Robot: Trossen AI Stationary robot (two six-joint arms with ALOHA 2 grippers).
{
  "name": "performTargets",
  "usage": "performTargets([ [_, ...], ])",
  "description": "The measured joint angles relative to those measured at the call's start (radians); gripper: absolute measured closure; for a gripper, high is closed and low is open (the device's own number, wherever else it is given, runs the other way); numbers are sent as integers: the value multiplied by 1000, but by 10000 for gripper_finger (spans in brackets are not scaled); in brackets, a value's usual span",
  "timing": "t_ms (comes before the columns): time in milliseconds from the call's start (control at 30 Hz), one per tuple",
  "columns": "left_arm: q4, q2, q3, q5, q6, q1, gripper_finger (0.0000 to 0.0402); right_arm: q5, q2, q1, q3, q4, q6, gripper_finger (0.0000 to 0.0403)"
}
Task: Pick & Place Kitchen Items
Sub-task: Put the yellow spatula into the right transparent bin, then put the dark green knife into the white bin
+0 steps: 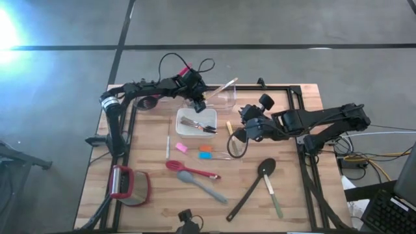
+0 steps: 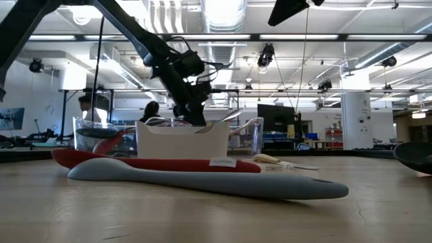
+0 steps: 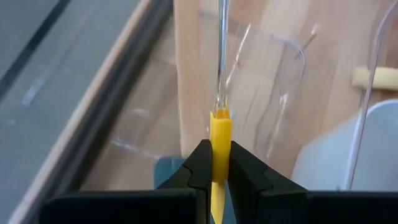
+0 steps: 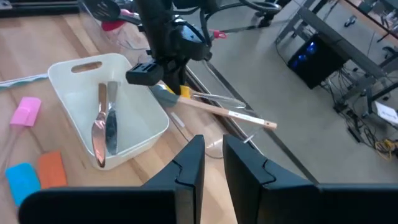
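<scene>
Yellow-handled utensil (image 3: 220, 134) | clear shaft | left fingers (image 3: 200, 168) clamp it | right fingers (image 4: 189, 163) empty, nearly closed

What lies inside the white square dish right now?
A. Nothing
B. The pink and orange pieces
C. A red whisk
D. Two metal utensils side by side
D: the right wrist view shows two metal utensils lying side by side in the white square dish.
</scene>
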Motion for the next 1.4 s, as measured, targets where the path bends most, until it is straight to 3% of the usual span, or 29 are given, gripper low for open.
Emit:
performTargets([
  [467, -60, 21, -3, -6, 22, 23, 371, 0, 1, 0, -5, 1, 6, 351],
  [533, -61, 21, -4, -8, 34, 23, 356, 0, 1, 0, -5, 1, 6, 351],
  [767, -67, 11, -2, -10, 48, 21, 245, 0, 0, 0, -5, 2, 6, 351],
  [900, -95, -10, 13, -4, 30, 21, 208, -1, 0, 0, -5, 2, 6, 351],
  [1200, -224, -118, 132, -2, 47, 14, 193, -2, 0, 0, -5, 1, 7, 351],
  [1400, -286, -264, 169, 16, 47, 5, 194, -6, 0, 2, -5, -3, 11, 351],
])
